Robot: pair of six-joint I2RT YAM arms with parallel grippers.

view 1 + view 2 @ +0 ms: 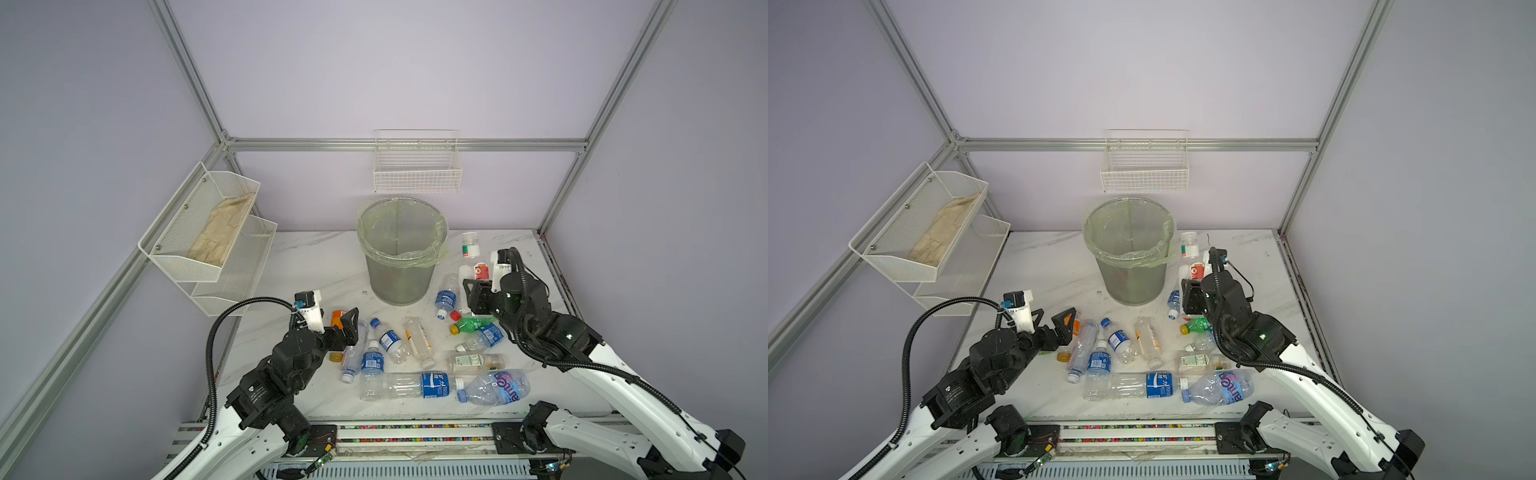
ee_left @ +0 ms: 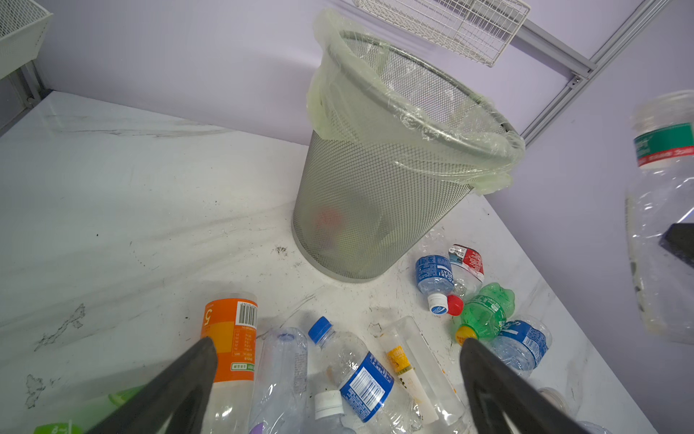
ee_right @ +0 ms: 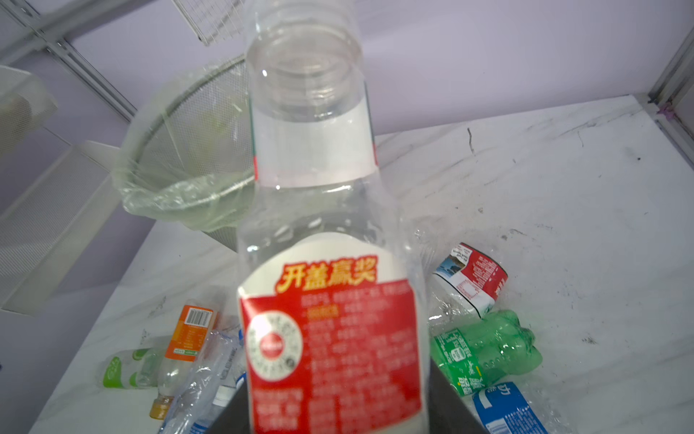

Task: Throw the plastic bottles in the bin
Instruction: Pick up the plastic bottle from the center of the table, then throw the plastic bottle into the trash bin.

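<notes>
My right tool [image 1: 476, 291] is clamped on the red-labelled bottle [image 3: 330, 319] just beside the bin [image 1: 401, 270]. My left tool [image 1: 1054, 318] hangs released over bottles [image 1: 390, 340] lying on the bench [image 1: 316, 257].

The bin [image 1: 401, 276] is grey mesh, its liner [image 2: 326, 94] pale yellow-green. The table [image 1: 316, 266] is white with grey marble veining. There's a green bottle [image 2: 484, 312], an orange-label bottle [image 2: 231, 338] and a clear bottle [image 3: 330, 338] with a red-and-white label.

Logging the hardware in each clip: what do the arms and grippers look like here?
The left arm and right arm have white links and black joints, each with a black ribbed cable. The left gripper and right gripper have black tapered fingers and a white camera block.
</notes>
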